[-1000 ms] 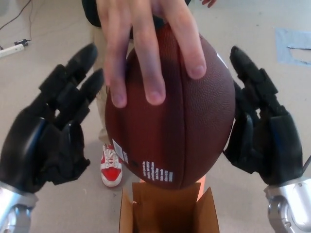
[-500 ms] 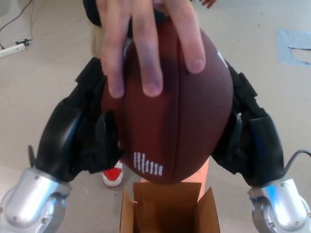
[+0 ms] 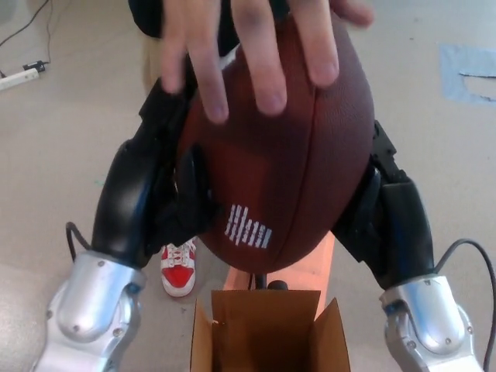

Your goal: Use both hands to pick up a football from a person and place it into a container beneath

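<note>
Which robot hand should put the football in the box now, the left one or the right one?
Neither alone: the left hand and right hand press opposite sides of the football, directly above the cardboard box. The person's hand rests on top.

both of the robot's hands are glossy black, built of thick, blocky segments with rounded edges. the left hand (image 3: 155,190) has a long smooth black shell along its back, and the right hand (image 3: 391,221) shows the same hard black casing with angular joints near the top. each hand sits on a silver metal wrist: the left wrist (image 3: 93,310) is a rounded, brushed housing with small screws set into it, and the right wrist (image 3: 430,325) matches it, with a bluish sheen. thin black cables (image 3: 74,236) loop out beside each wrist. the person wears a dark top (image 3: 147,15), and a red and white shoe (image 3: 178,267) with white laces.
</note>
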Controlling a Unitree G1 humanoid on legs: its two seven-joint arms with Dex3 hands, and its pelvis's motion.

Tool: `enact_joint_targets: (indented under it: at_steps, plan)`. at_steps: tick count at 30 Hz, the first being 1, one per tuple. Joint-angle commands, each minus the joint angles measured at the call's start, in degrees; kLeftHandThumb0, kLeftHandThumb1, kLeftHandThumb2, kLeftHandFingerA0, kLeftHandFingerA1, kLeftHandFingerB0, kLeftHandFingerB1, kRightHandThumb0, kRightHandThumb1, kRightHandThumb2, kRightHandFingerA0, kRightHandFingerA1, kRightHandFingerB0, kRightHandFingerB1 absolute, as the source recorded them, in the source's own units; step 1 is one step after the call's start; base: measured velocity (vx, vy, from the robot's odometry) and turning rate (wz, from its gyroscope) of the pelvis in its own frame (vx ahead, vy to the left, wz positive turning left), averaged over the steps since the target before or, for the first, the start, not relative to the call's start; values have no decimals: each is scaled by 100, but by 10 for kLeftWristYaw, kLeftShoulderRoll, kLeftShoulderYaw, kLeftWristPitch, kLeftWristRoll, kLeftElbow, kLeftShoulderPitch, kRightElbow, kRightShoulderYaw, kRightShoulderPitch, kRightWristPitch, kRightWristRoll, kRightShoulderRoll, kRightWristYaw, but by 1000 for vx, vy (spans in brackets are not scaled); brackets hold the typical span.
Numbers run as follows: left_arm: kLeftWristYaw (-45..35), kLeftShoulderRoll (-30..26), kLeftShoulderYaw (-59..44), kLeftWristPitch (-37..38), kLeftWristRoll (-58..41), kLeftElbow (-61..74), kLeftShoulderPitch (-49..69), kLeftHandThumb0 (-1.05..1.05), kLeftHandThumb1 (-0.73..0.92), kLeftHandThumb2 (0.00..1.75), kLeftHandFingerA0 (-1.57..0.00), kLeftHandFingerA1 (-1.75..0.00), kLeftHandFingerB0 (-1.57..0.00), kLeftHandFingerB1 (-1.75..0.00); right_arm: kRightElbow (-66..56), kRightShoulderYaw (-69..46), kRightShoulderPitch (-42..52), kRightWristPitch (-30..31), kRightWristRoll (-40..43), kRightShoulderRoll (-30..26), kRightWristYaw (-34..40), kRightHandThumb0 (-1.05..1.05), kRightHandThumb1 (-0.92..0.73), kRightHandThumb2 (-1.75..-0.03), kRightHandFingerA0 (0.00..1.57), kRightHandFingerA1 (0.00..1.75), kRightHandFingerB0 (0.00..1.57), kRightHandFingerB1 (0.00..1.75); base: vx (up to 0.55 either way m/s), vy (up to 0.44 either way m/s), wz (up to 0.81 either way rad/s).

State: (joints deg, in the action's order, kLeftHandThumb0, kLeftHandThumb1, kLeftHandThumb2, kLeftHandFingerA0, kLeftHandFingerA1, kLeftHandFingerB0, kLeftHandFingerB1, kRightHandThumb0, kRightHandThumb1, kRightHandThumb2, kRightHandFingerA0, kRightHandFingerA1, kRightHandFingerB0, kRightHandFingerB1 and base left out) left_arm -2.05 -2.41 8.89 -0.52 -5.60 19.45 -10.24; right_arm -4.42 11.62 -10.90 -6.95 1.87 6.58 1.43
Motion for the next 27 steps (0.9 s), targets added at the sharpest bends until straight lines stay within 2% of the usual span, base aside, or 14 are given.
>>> enact_joint_targets:
  at_steps: [1, 2, 4, 5, 7, 8, 14, 19, 20, 22, 27]
  plan:
    - [9, 9, 53, -8, 79, -24, -21, -79, 76, 91, 0, -13, -3, -20, 7, 47, -51, -10, -25, 25, -23, -85, -88, -121, 0, 13, 0, 15, 0, 0, 0]
    - [9, 9, 53, -10, 77, -29, -23, -83, 80, 113, 0, -15, -6, -20, 12, 45, -51, -11, -19, 26, -24, -84, -87, -121, 0, 14, 0, 15, 0, 0, 0]
    - [9, 9, 54, -11, 76, -43, -26, -83, 81, 113, 0, -14, -3, -19, 22, 40, -50, -14, -10, 26, -25, -83, -87, -122, 0, 15, 0, 16, 0, 0, 0]
    - [8, 8, 56, -13, 76, -49, -27, -83, 81, 114, 0, -14, -2, -18, 28, 39, -48, -16, -11, 25, -23, -86, -85, -107, 0, 4, 0, 12, 0, 0, 0]
    - [3, 12, 55, -14, 64, -73, -29, -82, 80, 112, 0, -14, -1, -18, 48, 34, -46, -19, -9, 20, -25, -83, -81, -101, 0, 3, 0, 12, 0, 0, 0]
    - [1, 14, 55, -10, 59, -87, -31, -81, 80, 112, 0, -14, -1, -18, 58, 31, -47, -18, -7, 17, -28, -83, -88, -122, 0, 13, 0, 15, 0, 0, 0]
    - [-9, 23, 48, 2, 43, -164, -59, -81, 80, 112, 0, -15, -1, -19, 119, 7, -67, -34, 4, 14, -32, -84, -89, -122, 0, 13, 0, 15, 0, 0, 0]
    - [-24, 29, 40, 21, 34, -258, -108, -82, 83, 113, 0, -12, 0, -15, 203, -26, -103, -74, 15, 14, -34, -81, -90, -122, 0, 15, 0, 17, 0, 0, 0]
    - [-28, 31, 37, 23, 29, -274, -117, -82, 83, 112, 0, -12, 0, -15, 219, -32, -111, -80, 16, 14, -34, -80, -83, -99, 0, 2, 0, 12, 0, 0, 0]
    - [-34, 35, 32, 27, 24, -308, -138, -81, 84, 114, 0, -13, 0, -15, 245, -41, -126, -83, 11, 11, -28, -84, -87, -105, 0, 3, 0, 11, 0, 0, 0]
    - [-40, 46, 27, 27, 21, -367, -179, -80, 86, 115, 0, -12, 0, -15, 285, -63, -150, -87, 14, 8, -24, -84, -88, -107, 0, 0, 0, 5, 0, 0, 0]
